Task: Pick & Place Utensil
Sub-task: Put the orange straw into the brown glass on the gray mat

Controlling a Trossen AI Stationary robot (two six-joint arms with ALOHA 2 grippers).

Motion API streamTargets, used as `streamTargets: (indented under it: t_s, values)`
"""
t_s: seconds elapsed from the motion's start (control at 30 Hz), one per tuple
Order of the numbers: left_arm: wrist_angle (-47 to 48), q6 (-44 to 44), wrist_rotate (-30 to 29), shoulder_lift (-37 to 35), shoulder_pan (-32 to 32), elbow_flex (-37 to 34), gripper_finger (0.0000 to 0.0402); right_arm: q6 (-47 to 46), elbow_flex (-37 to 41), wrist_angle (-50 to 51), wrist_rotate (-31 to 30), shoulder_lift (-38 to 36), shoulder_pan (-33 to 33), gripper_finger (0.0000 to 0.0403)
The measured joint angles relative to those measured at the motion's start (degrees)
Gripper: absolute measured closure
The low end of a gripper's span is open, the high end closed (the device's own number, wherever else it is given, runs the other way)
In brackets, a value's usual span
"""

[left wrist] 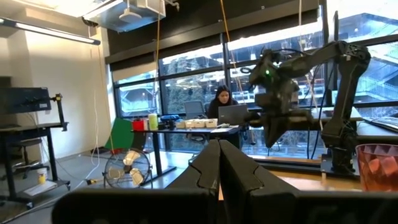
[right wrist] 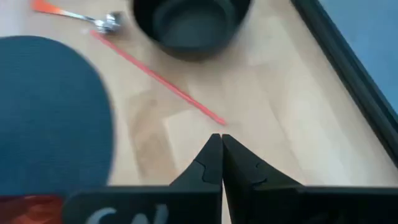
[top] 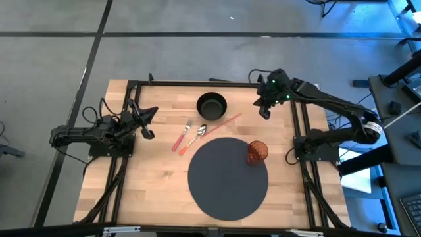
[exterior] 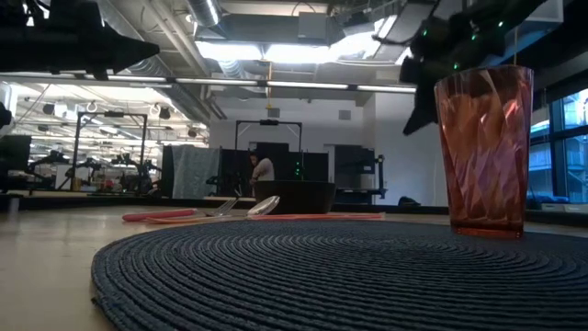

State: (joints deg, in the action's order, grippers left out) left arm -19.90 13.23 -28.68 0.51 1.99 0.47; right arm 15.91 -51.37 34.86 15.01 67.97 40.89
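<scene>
On the wooden table lie a red-handled fork point(top: 182, 135), an orange-handled spoon point(top: 195, 137) and a thin red stick point(top: 220, 125), all flat between the black bowl point(top: 211, 104) and the round dark placemat point(top: 227, 176). My right gripper point(top: 264, 113) hovers shut above the table right of the bowl; in the right wrist view its tips point(right wrist: 222, 140) are just short of the stick's end point(right wrist: 214, 118). My left gripper point(top: 151, 117) waits shut at the table's left, raised and level, touching nothing.
A red faceted cup point(top: 257, 152) stands upright on the placemat's right edge. The black table frame point(top: 303, 125) runs along the right side behind my right gripper. Bare wood lies between the bowl and the frame. A person sits at a desk point(left wrist: 222, 102) in the room beyond.
</scene>
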Motion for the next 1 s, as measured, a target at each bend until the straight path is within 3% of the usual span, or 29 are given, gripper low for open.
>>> streamTargets:
  t_s: [0.43, 0.73, 0.87, 1.0]
  values:
    - [0.5, -0.7, -0.2, 0.0, 0.0, 0.0, 0.04, 5.9, 0.1, -3.4, 7.4, 6.6, 0.6, 0.0402]
    - [0.5, -0.7, -0.2, 0.0, 0.0, 0.0, 0.04, 6.2, 0.1, -6.9, 6.6, 6.6, 0.6, 0.0396]
    - [0.4, -0.7, -0.2, 0.0, 0.0, 0.0, 0.04, 4.0, 0.1, -11.8, 0.4, 6.6, 1.7, 0.04]
    - [0.6, -1.4, -0.2, 0.0, 0.0, 0.0, 0.04, 7.4, 0.1, -14.0, 4.8, 6.7, 5.7, 0.0401]
